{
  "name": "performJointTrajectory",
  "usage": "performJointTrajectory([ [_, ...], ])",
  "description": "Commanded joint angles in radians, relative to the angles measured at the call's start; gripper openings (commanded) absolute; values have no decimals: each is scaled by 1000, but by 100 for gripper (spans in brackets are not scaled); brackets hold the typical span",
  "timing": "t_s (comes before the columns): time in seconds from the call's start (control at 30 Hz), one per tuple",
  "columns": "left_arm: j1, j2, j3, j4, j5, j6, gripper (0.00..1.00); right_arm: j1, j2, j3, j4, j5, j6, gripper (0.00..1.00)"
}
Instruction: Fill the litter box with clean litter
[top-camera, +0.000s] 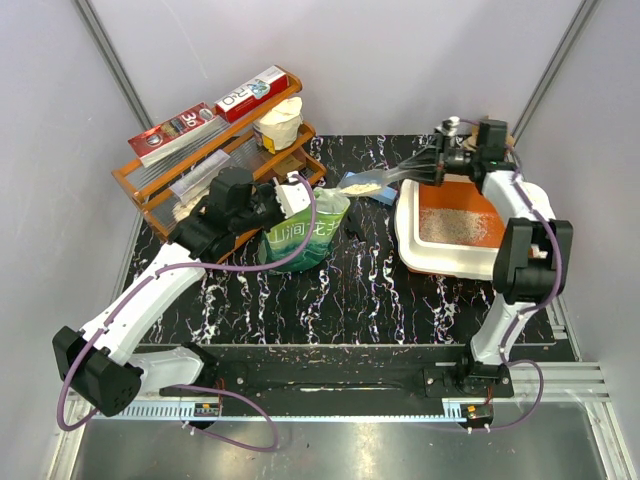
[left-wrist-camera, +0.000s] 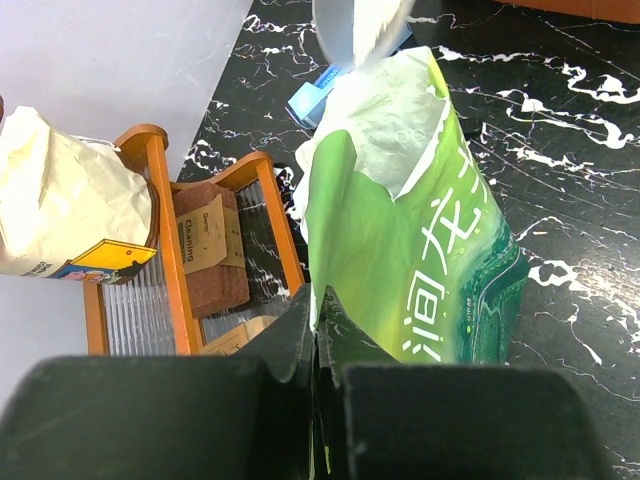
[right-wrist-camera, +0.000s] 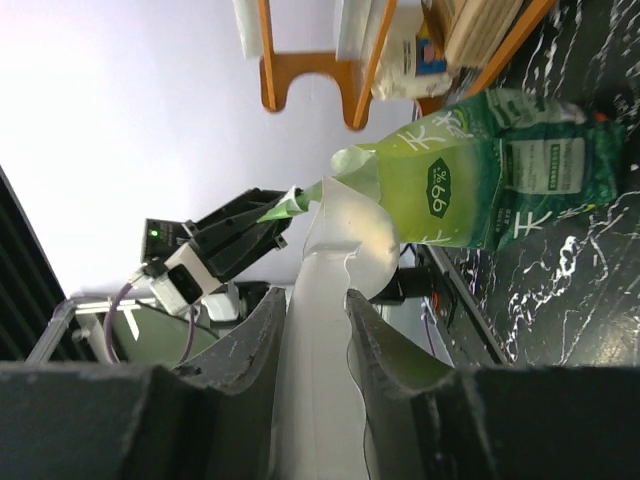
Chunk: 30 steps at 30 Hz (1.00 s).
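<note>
So, the litter box (top-camera: 445, 262) is sat on the right side of the black marbled worktop (top-camera: 360, 290), and a patch of clean litter (top-camera: 455, 226) is spread over part of its orange floor. A green pouch (top-camera: 298, 238) is stood upright near the middle, just in front of an orange rack (top-camera: 150, 190). Its top edge is pinched by the left jaws, which are clamped fully shut on it. A clear plastic scoop (top-camera: 375, 183) is gripped by its handle in the right jaws, set narrow around it. The scoop is held in the air between the pouch mouth and the box, and a little heap of litter can be seen in it.
</note>
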Motion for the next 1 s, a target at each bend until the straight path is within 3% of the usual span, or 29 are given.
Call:
performJointTrajectory([
  [0.0,1,-26,61,142,-17,4,0,-126,-143,-21,33,-34,15,0],
  [0.4,3,-23,45,159,34,-47,0,-473,-304,-142,-16,76,-76,0],
  [0.47,3,-23,39,165,40,-50,1,-522,-338,-146,-117,150,-155,0],
  [0.6,3,-32,21,177,40,-59,1,-542,-396,-130,-429,366,-482,0],
  [0.63,1,-35,18,179,40,-61,1,-543,-413,-136,-453,483,-514,0],
  [0.83,1,-52,-10,180,45,-61,2,-543,-536,-206,-510,847,-673,0],
  [0.97,3,-55,-16,183,48,-61,3,-543,-596,-204,-502,964,-762,0],
])
